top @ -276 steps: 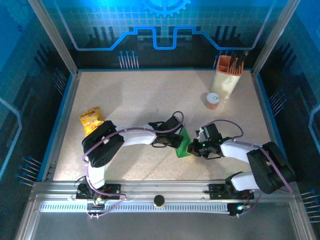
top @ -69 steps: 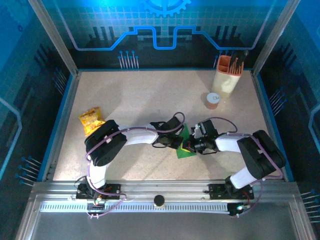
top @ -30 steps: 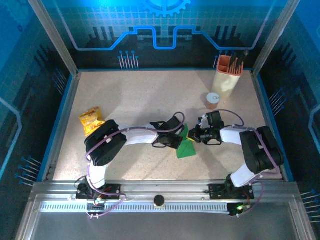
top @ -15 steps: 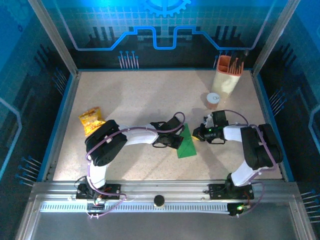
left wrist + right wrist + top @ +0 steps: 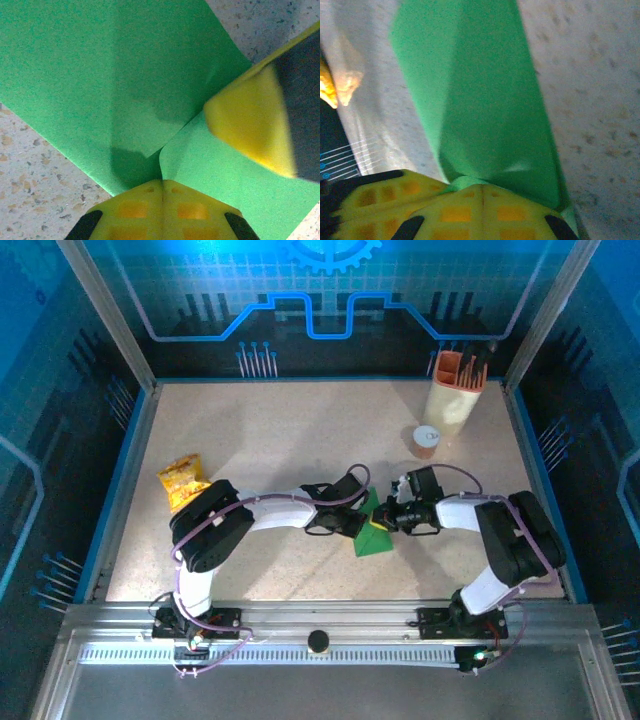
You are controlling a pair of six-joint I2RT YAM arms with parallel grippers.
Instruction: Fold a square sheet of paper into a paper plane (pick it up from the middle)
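The square sheet of paper (image 5: 376,539) lies folded into a narrow bright-green shape at the table's middle, between both grippers. My left gripper (image 5: 358,525) is shut on its left side; in the left wrist view a raised flap of the paper (image 5: 125,75) runs into the closed yellow jaws (image 5: 162,182). My right gripper (image 5: 386,521) meets it from the right. In the right wrist view the paper (image 5: 485,100) bunches into the shut jaws (image 5: 482,187). The right gripper's yellow finger (image 5: 250,125) rests on the sheet in the left wrist view.
A crinkled yellow-orange snack packet (image 5: 182,481) lies at the left. A cream holder with orange tools (image 5: 455,390) stands at the back right, with a small orange cup (image 5: 426,441) in front of it. Blue walls edge the table.
The right gripper drew back to the right, off the paper, half a second ago, and has now returned left onto its right edge. The left gripper has stayed put.
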